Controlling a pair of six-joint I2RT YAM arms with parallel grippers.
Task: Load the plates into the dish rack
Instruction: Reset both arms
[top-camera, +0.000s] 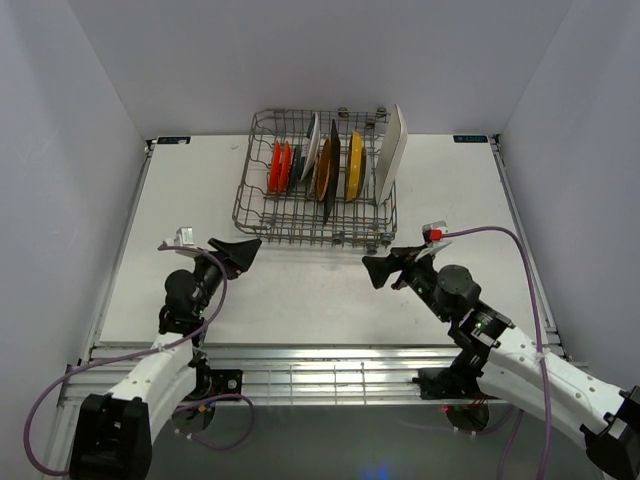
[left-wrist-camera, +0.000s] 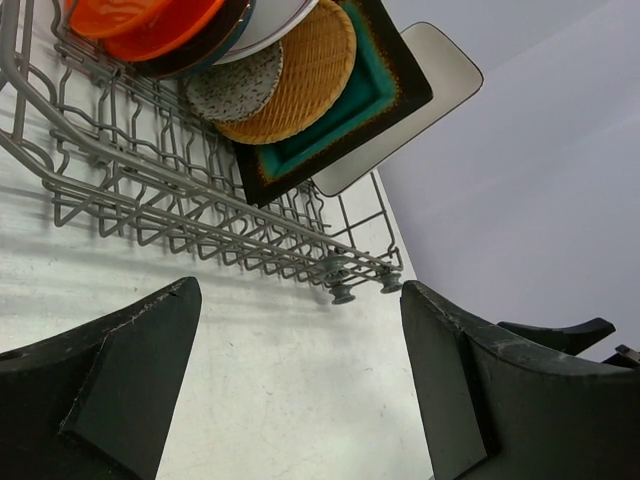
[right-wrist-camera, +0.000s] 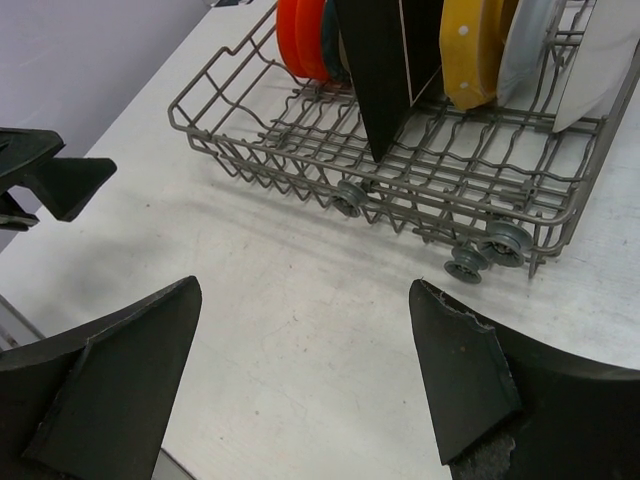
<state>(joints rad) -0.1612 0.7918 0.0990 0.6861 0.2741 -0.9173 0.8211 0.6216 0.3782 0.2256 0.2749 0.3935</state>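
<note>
The plates (top-camera: 324, 165) stand on edge in the dish rack (top-camera: 262, 205) at the worktop's (top-camera: 300, 295) far middle. The left end effector (top-camera: 243, 255) and right end effector (top-camera: 385, 268) hover just nearer, both spread wide, gripping nothing.

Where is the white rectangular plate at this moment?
In the top view, the white rectangular plate stands on edge at the right end of the dish rack, to the right of the yellow plate.
</note>
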